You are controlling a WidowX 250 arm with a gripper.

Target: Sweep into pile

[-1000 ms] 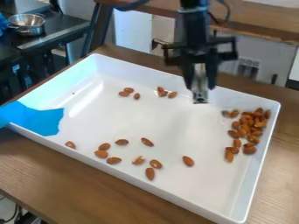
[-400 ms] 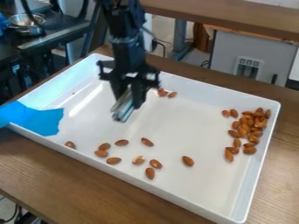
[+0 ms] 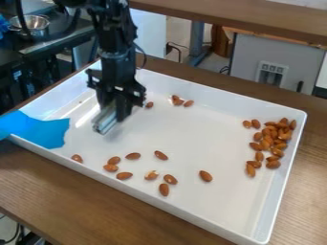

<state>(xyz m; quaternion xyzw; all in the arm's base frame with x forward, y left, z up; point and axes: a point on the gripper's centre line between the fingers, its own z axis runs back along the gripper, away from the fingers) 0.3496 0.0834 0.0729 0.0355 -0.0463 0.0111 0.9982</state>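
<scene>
Claw, 1: I am clamping 1 silvery tool toward the tray's left edge; piled almonds are lying by its right edge.

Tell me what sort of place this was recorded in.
Probably a robotics lab or workshop: a black robot arm hangs over a wooden table bearing a white tray with almonds. A metal bowl stands beyond, though that alone hardly makes it a kitchen.

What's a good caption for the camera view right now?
Robot claw over a white tray, with brown almonds piled on one side and others scattered.
</scene>
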